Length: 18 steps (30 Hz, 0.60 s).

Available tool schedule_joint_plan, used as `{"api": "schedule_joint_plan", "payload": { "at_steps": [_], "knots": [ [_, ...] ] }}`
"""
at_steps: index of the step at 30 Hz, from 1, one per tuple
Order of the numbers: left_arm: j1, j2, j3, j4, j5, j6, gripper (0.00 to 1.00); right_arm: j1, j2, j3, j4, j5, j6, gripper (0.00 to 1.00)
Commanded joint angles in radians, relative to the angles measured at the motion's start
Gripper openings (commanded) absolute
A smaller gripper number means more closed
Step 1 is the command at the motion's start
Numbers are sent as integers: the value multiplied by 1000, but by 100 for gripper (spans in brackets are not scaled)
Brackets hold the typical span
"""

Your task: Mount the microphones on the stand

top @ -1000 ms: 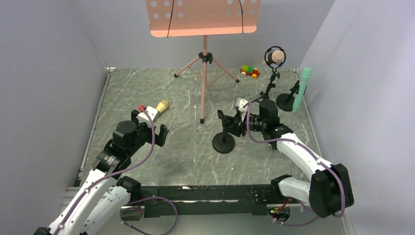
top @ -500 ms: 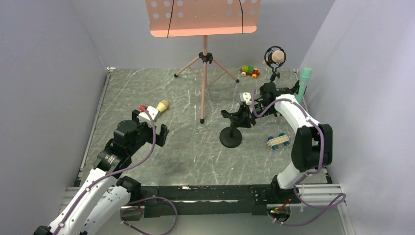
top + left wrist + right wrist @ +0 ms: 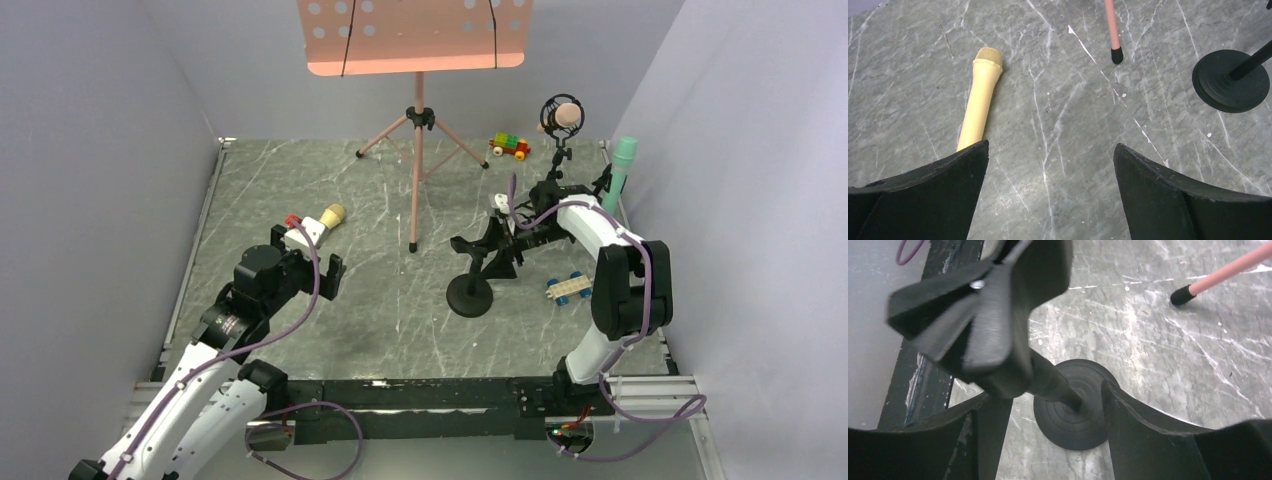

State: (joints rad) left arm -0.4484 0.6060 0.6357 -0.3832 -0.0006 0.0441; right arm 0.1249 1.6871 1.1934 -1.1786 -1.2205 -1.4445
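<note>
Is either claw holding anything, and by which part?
Nothing is held. The right claw stands open around the pole of the black microphone stand; the left claw is open too.

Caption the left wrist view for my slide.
Open left gripper hovers beside the yellow microphone lying on the grey table.

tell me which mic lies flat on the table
The pale yellow microphone, near the left gripper; teal microphone and pink microphone are up on stands.

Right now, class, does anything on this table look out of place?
The pale yellow microphone lies flat on the table, while the pink microphone and teal microphone are mounted. The blue-wheeled toy car and the multicoloured toy car look stray here.
</note>
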Motion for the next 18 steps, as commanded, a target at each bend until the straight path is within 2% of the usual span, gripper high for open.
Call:
{"api": "schedule_joint_plan", "payload": {
  "at_steps": [1,5,7,8,11,12,13,15,16,18],
  "knots": [
    [5,-7,-1,26,4,6,99,-6,-62,-12,197,48,225,71],
    [4,-17,-2,28,4,7,99,-33,-180,-91,416,155,419,79],
    [4,-23,-3,31,4,7,99,-38,-271,-137,486,220,467,83],
    [4,-24,-2,31,4,7,99,-42,-311,-160,513,244,486,89],
    [3,-28,-1,31,4,6,99,-49,-430,-246,608,255,566,92],
    [4,-31,-1,32,4,6,99,-49,-475,-290,680,256,626,92],
    [4,-33,-1,34,4,6,99,-49,-519,-347,772,262,698,98],
    [4,-36,-2,35,4,6,99,-49,-587,-495,1046,344,965,100],
    [4,-37,-2,35,6,7,99,-50,-602,-564,1154,336,1095,100],
    [3,-38,1,32,6,7,99,-44,-594,-583,1093,248,1056,99]
  ]
}}
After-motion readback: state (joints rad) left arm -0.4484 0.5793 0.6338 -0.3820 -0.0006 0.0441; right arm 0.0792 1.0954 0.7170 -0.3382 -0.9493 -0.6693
